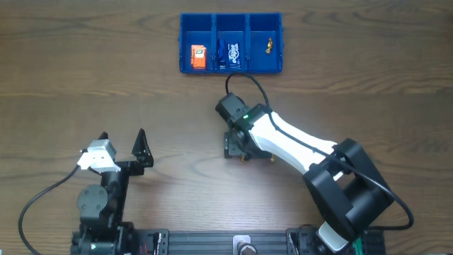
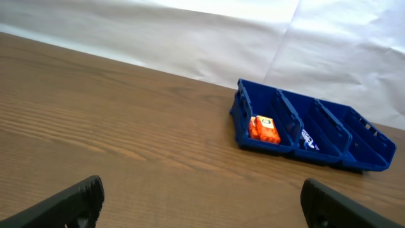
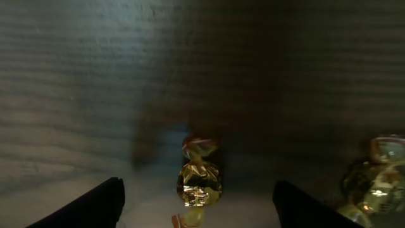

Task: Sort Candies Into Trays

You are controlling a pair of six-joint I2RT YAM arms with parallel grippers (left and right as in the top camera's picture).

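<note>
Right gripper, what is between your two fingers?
A gold-wrapped candy lies on the table between the open fingers of the right gripper, in the right wrist view.

- Right arm (image 1: 297, 145), lower right of the top view: white shell on the long link, black joints and base.
- A small green light (image 1: 245, 115) glows on its black wrist, and a thin black cable (image 1: 244, 75) loops above it.
- Left arm (image 1: 106, 191), lower left: black, with a white block (image 1: 99, 154) at the wrist.
- Left gripper (image 1: 122, 134): two black, pointed fingers (image 1: 141, 145).
- A black cord (image 1: 32, 202) curves off the left arm.
</note>
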